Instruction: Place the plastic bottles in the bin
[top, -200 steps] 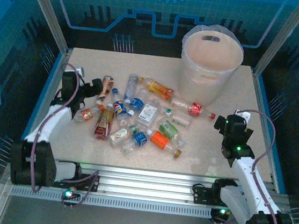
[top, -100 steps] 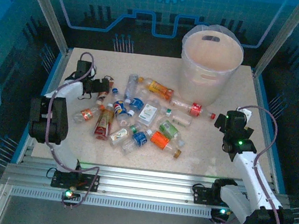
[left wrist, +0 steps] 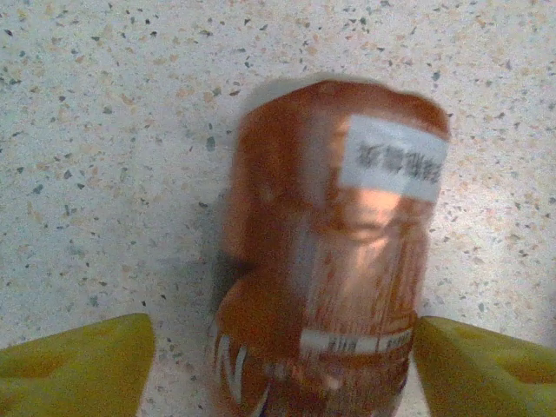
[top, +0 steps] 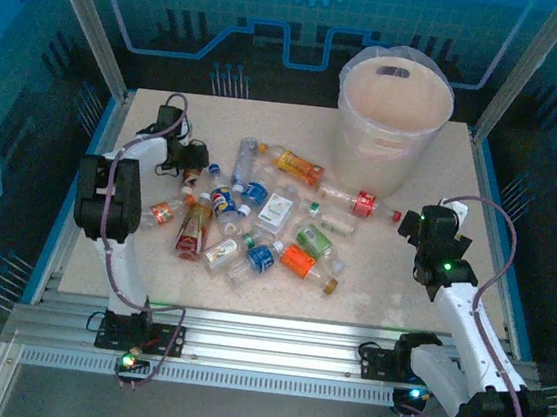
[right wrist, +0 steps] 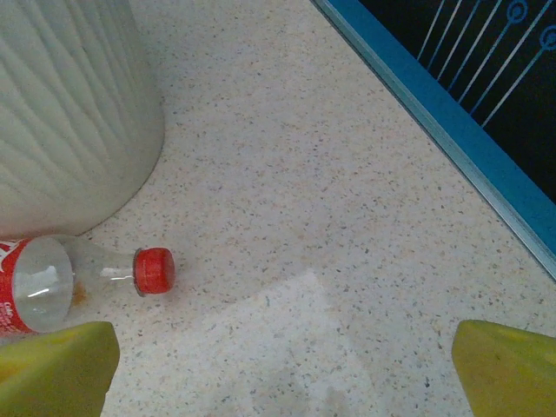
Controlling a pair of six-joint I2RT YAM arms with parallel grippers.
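Several plastic bottles [top: 257, 221] lie scattered across the middle of the table. The bin [top: 375, 154], a big whitish bucket, stands at the back right. My left gripper [top: 190, 155] is low at the pile's far left end, its yellow fingers [left wrist: 87, 360] either side of an orange-labelled bottle [left wrist: 330, 261]. The right finger is at the bottle's side, while the left finger is still a gap away. My right gripper [top: 423, 229] hangs open over bare table. A clear bottle with a red cap [right wrist: 52, 282] lies to its left, beside the bin's wall [right wrist: 69, 113].
The blue table edge [right wrist: 452, 130] runs close on the right of my right gripper. Frame posts stand at the table's back corners. Bare speckled tabletop [top: 391, 282] lies in front of the bin and along the near edge.
My left arm has come down and slightly to the right, bringing its gripper over the orange-labelled bottle, and the jaws have narrowed. My right gripper has shifted only slightly.
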